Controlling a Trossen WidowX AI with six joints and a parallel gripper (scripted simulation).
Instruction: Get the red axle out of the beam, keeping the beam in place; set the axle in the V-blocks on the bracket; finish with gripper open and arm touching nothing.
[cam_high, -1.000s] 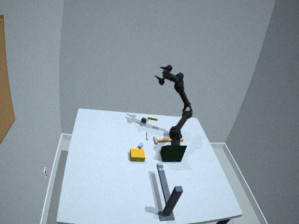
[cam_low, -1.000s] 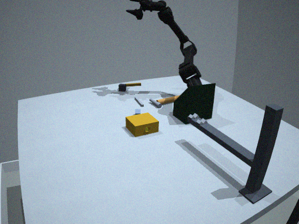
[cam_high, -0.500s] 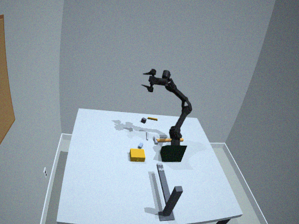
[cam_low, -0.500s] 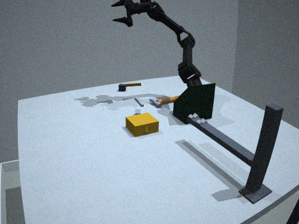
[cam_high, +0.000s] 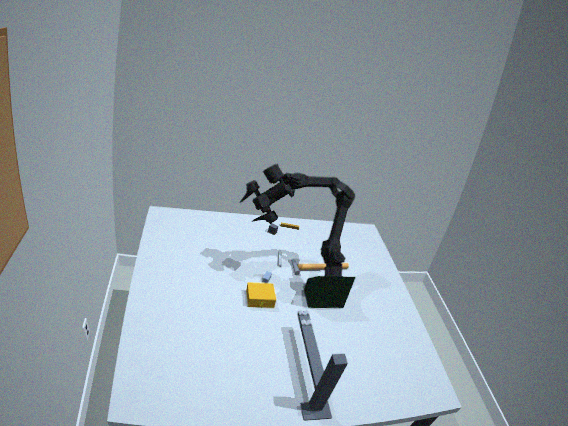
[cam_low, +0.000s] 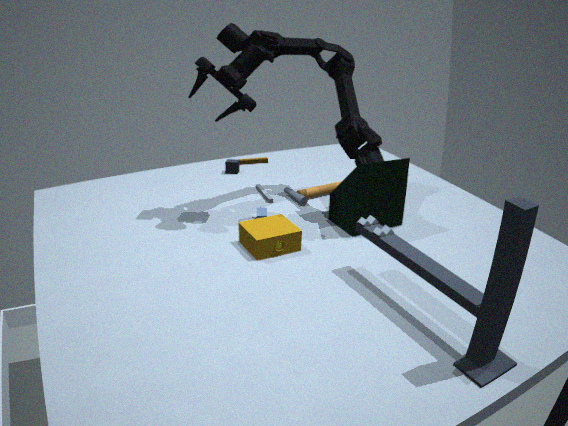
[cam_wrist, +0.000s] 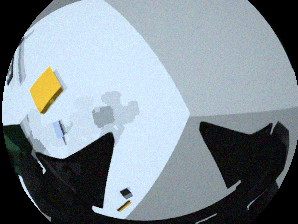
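Observation:
My gripper (cam_high: 247, 211) (cam_low: 202, 109) (cam_wrist: 157, 132) is wide open and empty, high above the far left part of the table. The dark grey bracket (cam_high: 327, 382) (cam_low: 507, 280) stands at the near right, with a long arm reaching back. Pale V-blocks (cam_high: 304, 318) (cam_low: 375, 226) sit at that arm's far end, with no axle seen in them. A yellow block (cam_high: 261, 290) (cam_low: 270, 227) (cam_wrist: 46, 90) with a round feature on its front face lies mid-table, well away from the gripper. I see no red axle, and I cannot tell which thing is the beam.
A dark green panel (cam_high: 329, 292) (cam_low: 372, 195) stands before the arm's base. A wooden-handled hammer (cam_high: 315, 267) (cam_low: 320, 190), a thin grey rod (cam_high: 279, 258) (cam_low: 264, 193) and a small blue block (cam_high: 267, 276) (cam_wrist: 59, 130) lie behind the yellow block. A black-headed mallet (cam_low: 232, 166) (cam_wrist: 126, 192) lies farther back.

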